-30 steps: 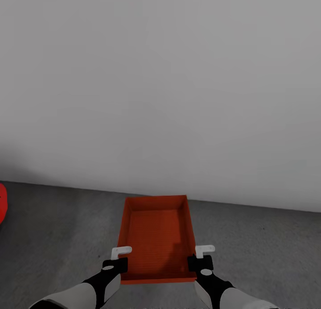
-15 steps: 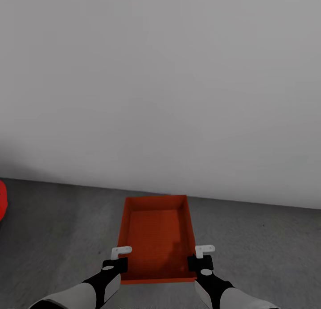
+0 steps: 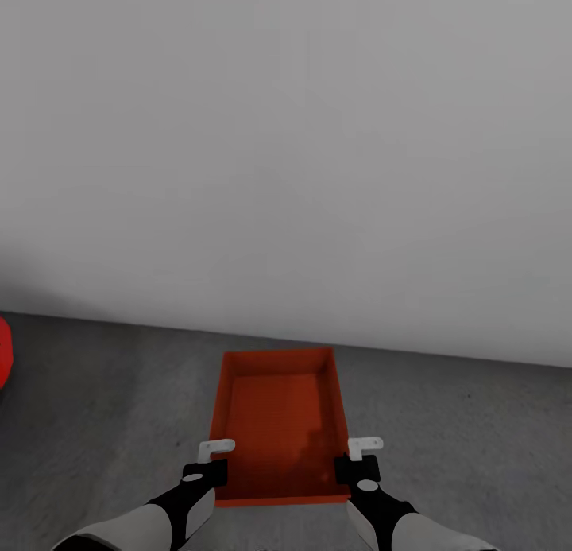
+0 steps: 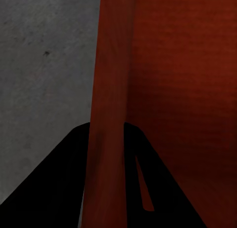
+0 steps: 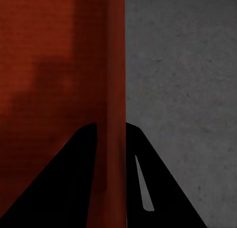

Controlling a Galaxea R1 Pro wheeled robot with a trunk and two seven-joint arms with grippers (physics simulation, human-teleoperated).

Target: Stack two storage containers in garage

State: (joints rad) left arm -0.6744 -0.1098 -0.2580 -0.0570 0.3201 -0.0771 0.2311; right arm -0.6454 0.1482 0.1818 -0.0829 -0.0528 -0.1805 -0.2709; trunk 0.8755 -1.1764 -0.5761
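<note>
An orange-red storage container (image 3: 278,424) is seen in the head view, carried low in front of the robot over the dark grey concrete floor (image 3: 103,392) of the garage, with its open top facing up and its inside bare. It is held by both arms at the end nearest the robot. The left gripper (image 3: 208,462) is clamped on the container's left side wall, and in the left wrist view that thin wall (image 4: 111,114) is seen running between the two dark fingers (image 4: 54,188), one finger on each face of it. The right gripper (image 3: 359,458) is closed in the same way on the right side wall, and in the right wrist view the wall (image 5: 112,104) is again pinched between the fingers (image 5: 163,188), with rough concrete seen beyond it. A plain grey wall (image 3: 286,153) stands just past the container's far end and meets the floor along a line across the view. At the left edge of the head view a small part of a red car (image 3: 4,362) is visible, well apart from the container.
</note>
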